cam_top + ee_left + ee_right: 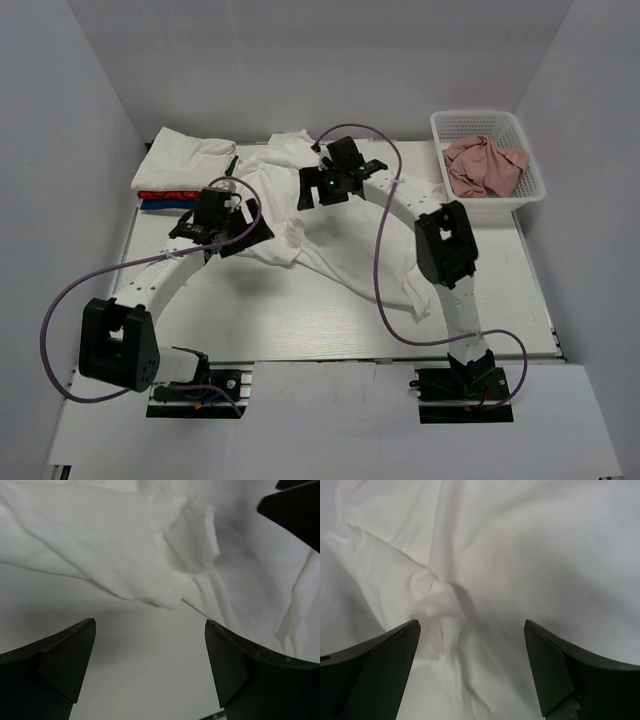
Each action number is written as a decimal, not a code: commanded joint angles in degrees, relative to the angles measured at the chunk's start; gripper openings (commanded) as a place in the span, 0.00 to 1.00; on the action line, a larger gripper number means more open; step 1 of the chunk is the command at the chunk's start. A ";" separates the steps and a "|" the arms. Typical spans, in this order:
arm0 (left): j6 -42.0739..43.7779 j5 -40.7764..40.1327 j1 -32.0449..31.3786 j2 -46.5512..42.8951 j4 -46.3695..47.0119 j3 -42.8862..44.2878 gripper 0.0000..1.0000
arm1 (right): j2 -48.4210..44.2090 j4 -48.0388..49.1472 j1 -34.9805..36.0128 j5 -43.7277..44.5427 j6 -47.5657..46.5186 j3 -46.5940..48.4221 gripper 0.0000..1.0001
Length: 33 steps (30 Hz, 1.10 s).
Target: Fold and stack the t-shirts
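A large white t-shirt point(340, 245) lies crumpled across the middle of the table. At the back left, a folded white t-shirt point(185, 158) rests on a red one point(165, 194) and a blue one point(160, 204). My left gripper point(226, 205) hovers at the crumpled shirt's left edge. In its wrist view the left gripper point(150, 622) is open over bare table, with the shirt's hem point(165, 545) just beyond. My right gripper point(318, 187) is over the shirt's upper part. It stands open point(471, 623) above a bunched ridge of cloth point(437, 596), holding nothing.
A white plastic basket point(530, 190) at the back right holds a crumpled pink cloth point(485, 165). Purple cables loop off both arms. White walls close in the table on the left, back and right. The right arm's dark tip point(295, 507) shows in the left wrist view.
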 commanded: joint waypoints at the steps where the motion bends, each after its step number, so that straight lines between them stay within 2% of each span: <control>1: 2.14 12.69 -2.13 2.31 6.58 -2.38 1.00 | -16.53 4.76 1.03 4.77 -2.75 -13.48 0.90; 4: 1.61 13.31 -4.67 6.00 8.62 -3.09 1.00 | -27.32 11.51 -0.03 13.27 0.41 -26.64 0.90; 5: 1.61 12.61 -5.38 7.14 8.62 -2.57 1.00 | -30.93 12.05 -0.99 14.17 1.20 -34.94 0.90; 8: 1.61 7.36 -8.80 13.11 4.24 0.41 1.00 | -37.88 12.94 -2.83 16.38 2.51 -45.88 0.90; 14: 0.48 -2.22 -11.62 16.56 2.46 2.27 0.98 | -42.47 9.77 -5.12 17.44 4.37 -53.29 0.90; 17: 0.47 -7.32 -12.15 20.42 -0.17 7.08 0.93 | -43.88 8.99 -5.74 17.17 4.37 -56.19 0.90; 20: -0.23 -9.71 -12.68 23.85 -2.54 10.08 0.82 | -45.19 6.44 -6.18 17.96 4.20 -57.78 0.90; 21: -0.23 -9.72 -12.68 24.38 -2.55 10.09 0.73 | -45.29 6.17 -6.62 18.31 4.11 -58.39 0.90; 23: -0.23 -10.60 -12.68 24.99 -2.55 10.62 0.62 | -47.12 5.99 -7.06 19.01 4.29 -59.45 0.90; 24: -0.23 -11.20 -12.68 25.61 -3.77 11.66 0.55 | -47.22 5.99 -7.15 19.10 4.37 -60.67 0.90; 25: -0.23 -11.21 -12.68 25.61 -4.82 12.37 0.39 | -47.66 5.38 -7.32 19.28 4.37 -60.95 0.90; 28: -0.23 -11.74 -12.68 25.61 -7.72 13.52 0.27 | -49.33 4.68 -8.20 20.16 4.55 -62.26 0.90; 33: -1.54 -11.74 -12.68 19.21 -12.82 11.59 0.28 | -49.60 5.46 -8.64 20.42 4.99 -64.02 0.90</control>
